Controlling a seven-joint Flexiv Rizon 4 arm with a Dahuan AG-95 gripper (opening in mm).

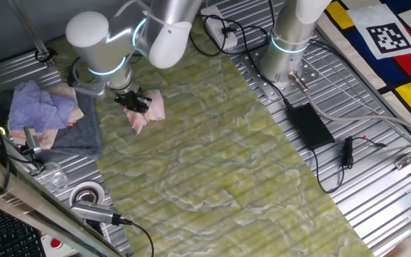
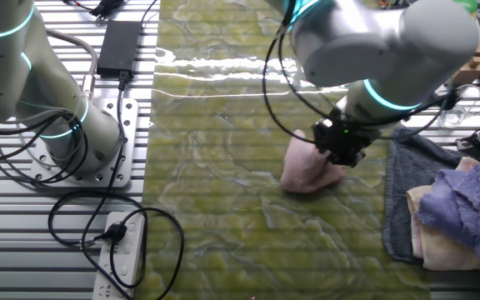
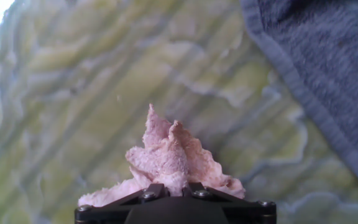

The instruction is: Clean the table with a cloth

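Now: wiping step | gripper (image 2: pixel 342 148) jaws clamp cloth (image 2: pixel 311 172) on table (image 2: pixel 215 217) | next you sweep it, pressing down.

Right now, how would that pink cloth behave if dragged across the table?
The pink cloth bunches in the hand, so probably floppy and light. Its fuzzy texture would likely drag, not slide, across the table.

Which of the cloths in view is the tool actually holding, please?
The pale pink cloth, bunched in the tool on the green marbled table; the lavender cloth and dark grey towel lie aside.
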